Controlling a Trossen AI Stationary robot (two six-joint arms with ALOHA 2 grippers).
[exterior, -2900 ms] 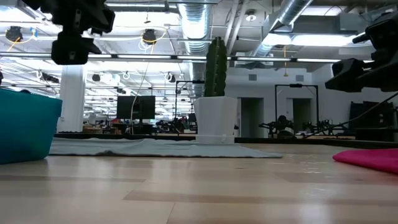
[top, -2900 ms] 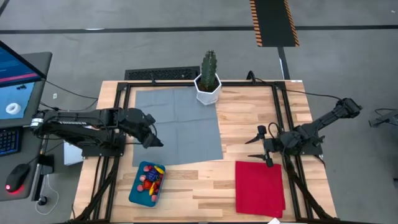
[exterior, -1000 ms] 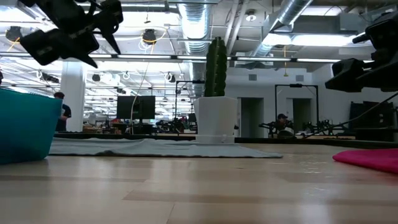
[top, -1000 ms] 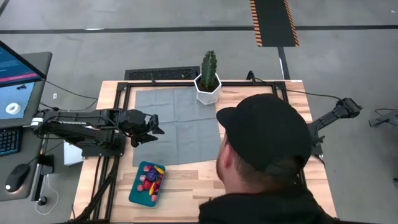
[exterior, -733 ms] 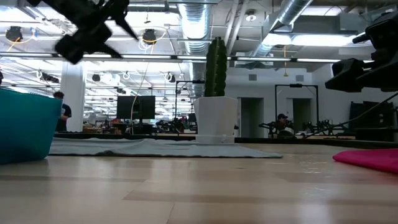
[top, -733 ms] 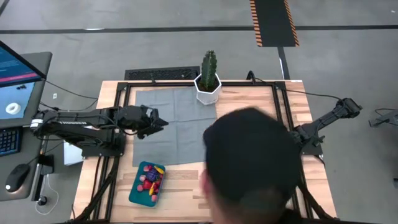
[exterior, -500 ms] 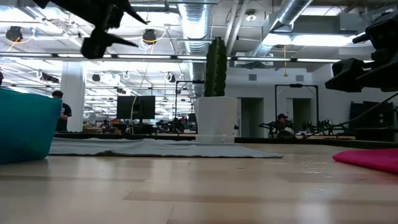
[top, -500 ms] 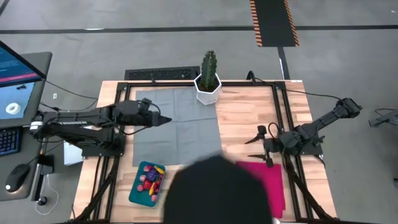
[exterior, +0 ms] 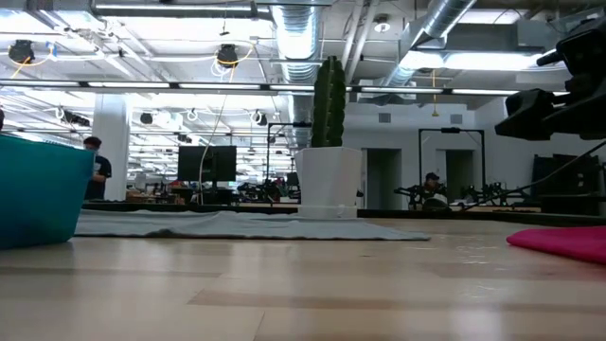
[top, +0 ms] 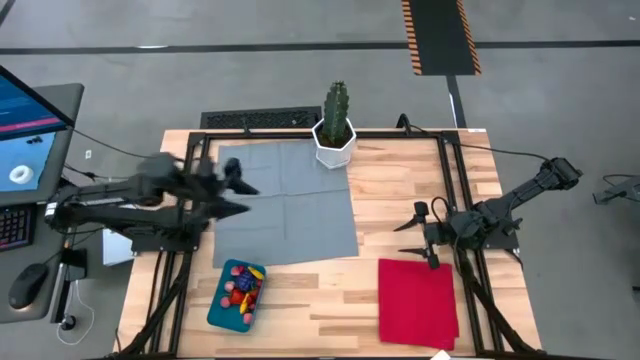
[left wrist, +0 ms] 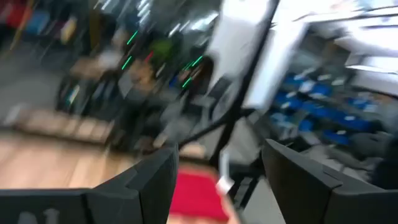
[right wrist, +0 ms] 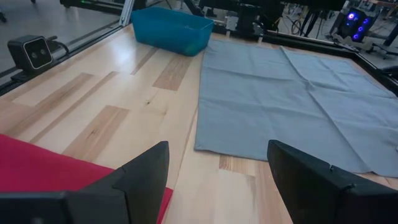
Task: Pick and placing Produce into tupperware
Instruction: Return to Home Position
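The teal tupperware (top: 234, 297) stands near the table's front left, its bottom on the wood, with the small red, pink, yellow and purple produce (top: 241, 287) lying inside. It also shows in the low view (exterior: 36, 201) and the right wrist view (right wrist: 171, 28). My left gripper (top: 244, 197) hangs open and blurred above the left edge of the grey mat (top: 290, 200), its fingers (left wrist: 143, 180) with nothing between them. My right gripper (top: 408, 220) rests open at the right, just beyond the far edge of the red cloth (top: 417, 298), and is likewise bare (right wrist: 217, 180).
A cactus in a white pot (top: 335, 128) stands at the mat's far right corner. The dark frame rails (top: 190, 200) run along the table's sides. Bare wood (top: 400, 180) lies between the mat and my right arm.
My left gripper has risen, drifted toward the far edge, rolled about its own axis and left the top of the low view; it stays open. A person in a black cap, who covered much of the table's right half in the high view, has withdrawn past the near edge.
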